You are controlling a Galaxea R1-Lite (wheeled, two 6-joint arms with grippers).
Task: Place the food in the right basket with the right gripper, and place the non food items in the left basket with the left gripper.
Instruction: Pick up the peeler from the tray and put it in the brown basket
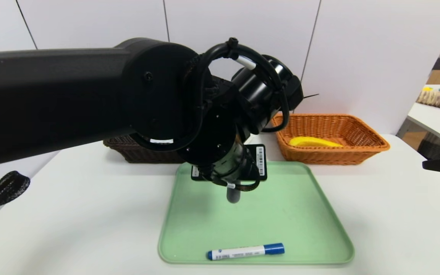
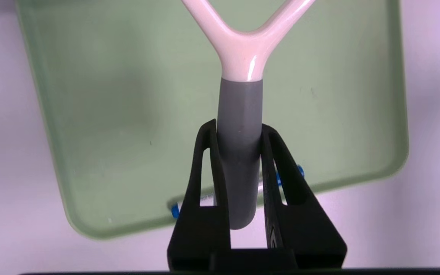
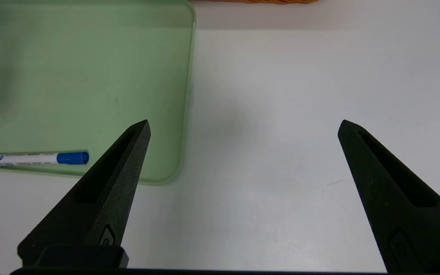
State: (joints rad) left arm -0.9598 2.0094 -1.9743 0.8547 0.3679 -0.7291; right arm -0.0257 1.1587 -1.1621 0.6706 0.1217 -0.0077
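Reaching across the green tray (image 1: pixel 258 221), my left arm angles down; my left gripper (image 2: pixel 239 141) is closed on the gray handle (image 2: pixel 239 110) of a pink-forked object (image 2: pixel 243 46), above the tray. The blue-capped marker (image 1: pixel 246 251) lies on the tray at its near edge. My right gripper (image 3: pixel 245 128), wide and holding nothing, hovers over the white table (image 3: pixel 262 210), beside the tray. Beyond my claws, the orange basket (image 1: pixel 330 152) holds a yellow item (image 1: pixel 313 141); white panels (image 1: pixel 243 23) stand behind.

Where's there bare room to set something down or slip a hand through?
Bare: the green tray's middle, between the marker and orange basket; white table either side of the tray. Crowded: the tray's far edge, where the left tool hangs over it, gripping a grey handle.
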